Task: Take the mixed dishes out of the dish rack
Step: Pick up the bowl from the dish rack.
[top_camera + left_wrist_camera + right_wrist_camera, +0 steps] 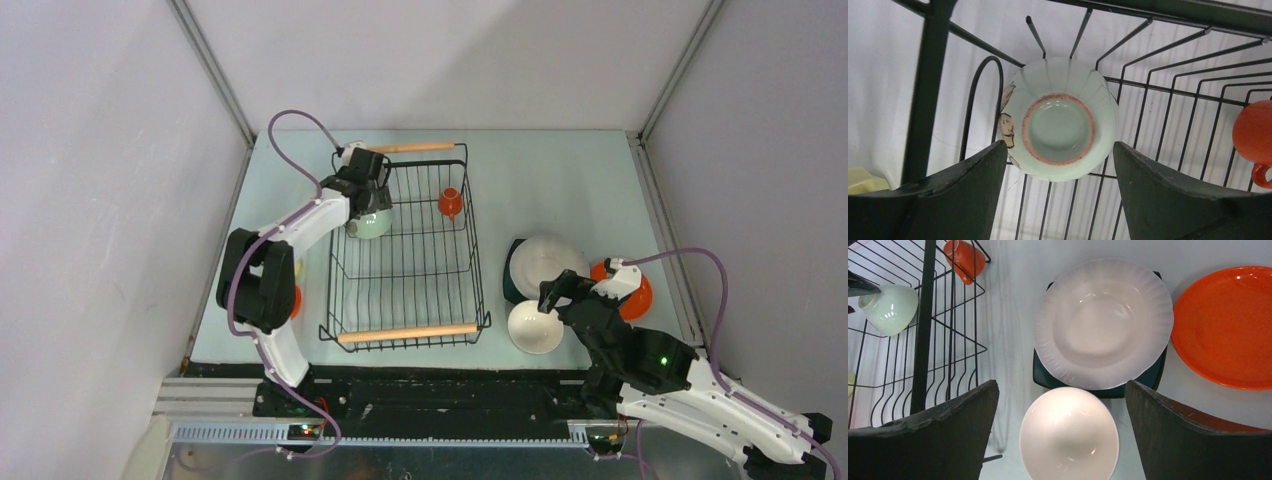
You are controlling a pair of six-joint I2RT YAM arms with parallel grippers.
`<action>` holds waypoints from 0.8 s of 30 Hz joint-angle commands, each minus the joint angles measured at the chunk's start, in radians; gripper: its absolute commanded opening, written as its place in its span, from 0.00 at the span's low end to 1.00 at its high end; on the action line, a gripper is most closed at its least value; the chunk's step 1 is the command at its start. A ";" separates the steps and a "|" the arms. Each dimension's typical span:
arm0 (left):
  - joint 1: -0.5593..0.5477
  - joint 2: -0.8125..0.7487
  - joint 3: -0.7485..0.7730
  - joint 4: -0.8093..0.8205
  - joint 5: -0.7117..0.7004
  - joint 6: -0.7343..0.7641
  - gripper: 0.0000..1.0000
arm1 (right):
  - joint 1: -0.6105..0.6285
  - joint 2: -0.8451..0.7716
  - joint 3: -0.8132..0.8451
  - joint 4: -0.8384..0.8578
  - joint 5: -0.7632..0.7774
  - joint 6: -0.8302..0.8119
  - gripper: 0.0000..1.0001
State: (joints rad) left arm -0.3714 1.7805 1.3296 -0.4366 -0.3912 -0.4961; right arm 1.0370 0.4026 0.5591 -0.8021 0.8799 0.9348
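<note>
The left hand point(1058, 150) is open at the far left corner of the dish rack point(408, 333), spread around the pale green bowl point(1060, 117) lying there. The orange cup point(450, 203) sits far right inside. The right hand point(1060, 387) is open too, above a white bowl point(1069, 440) on the tabletop point(560, 180) right of the rack.

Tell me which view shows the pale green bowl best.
Left wrist: the pale green bowl fills the centre, foot ring facing the camera, between the fingers of the open left tool. Top external: the left arm covers part of it. Right wrist: small, at the left edge, inside the dish rack.
</note>
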 commanded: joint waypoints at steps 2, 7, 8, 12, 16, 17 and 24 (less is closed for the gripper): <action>0.008 0.014 0.029 0.023 -0.044 0.013 0.82 | -0.006 -0.002 -0.002 0.009 0.040 0.011 1.00; 0.016 0.052 0.047 0.023 -0.031 0.012 0.77 | -0.006 -0.008 -0.002 0.009 0.035 0.009 1.00; 0.017 0.055 0.047 0.025 -0.029 0.012 0.76 | -0.005 -0.007 -0.002 0.008 0.034 0.009 0.99; 0.021 0.066 0.046 0.031 -0.015 0.005 0.68 | -0.006 -0.006 -0.002 0.009 0.034 0.009 1.00; 0.022 0.063 0.034 0.037 -0.008 0.002 0.62 | -0.008 0.000 -0.003 0.009 0.038 0.009 0.99; 0.022 0.062 0.032 0.036 -0.007 0.002 0.61 | -0.009 0.000 -0.004 0.010 0.038 0.010 1.00; 0.023 0.063 0.038 0.030 -0.004 0.011 0.49 | -0.012 0.001 -0.006 0.014 0.035 0.007 1.00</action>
State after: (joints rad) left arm -0.3634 1.8275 1.3453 -0.4133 -0.3962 -0.4957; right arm 1.0298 0.4026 0.5529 -0.8017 0.8795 0.9344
